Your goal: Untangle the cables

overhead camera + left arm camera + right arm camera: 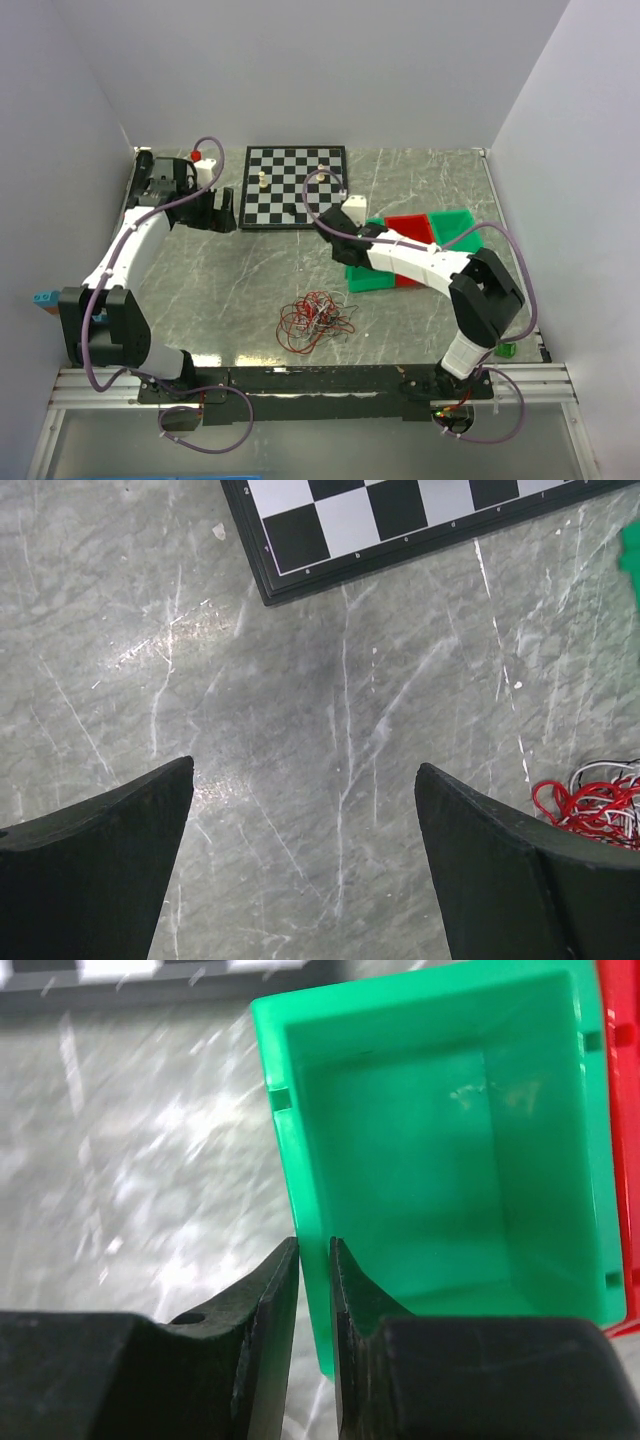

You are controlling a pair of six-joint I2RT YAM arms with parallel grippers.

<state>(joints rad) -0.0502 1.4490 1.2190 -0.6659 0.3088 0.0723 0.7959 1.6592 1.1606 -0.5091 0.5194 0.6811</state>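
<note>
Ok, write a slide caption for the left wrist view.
Black jaws spread wide over grey marbled tabletop; black-and-white chessboard corner above, tangled thin red and white cables at right edge.

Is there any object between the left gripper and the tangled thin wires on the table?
Nothing visible does: only bare grey marble table lies between the open left gripper and the tangle of thin red, black and white cables.

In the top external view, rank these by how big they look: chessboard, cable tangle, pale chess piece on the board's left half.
1. chessboard, clearly the largest
2. cables, a noticeably smaller tangle
3. pale chess piece, tiny
</note>
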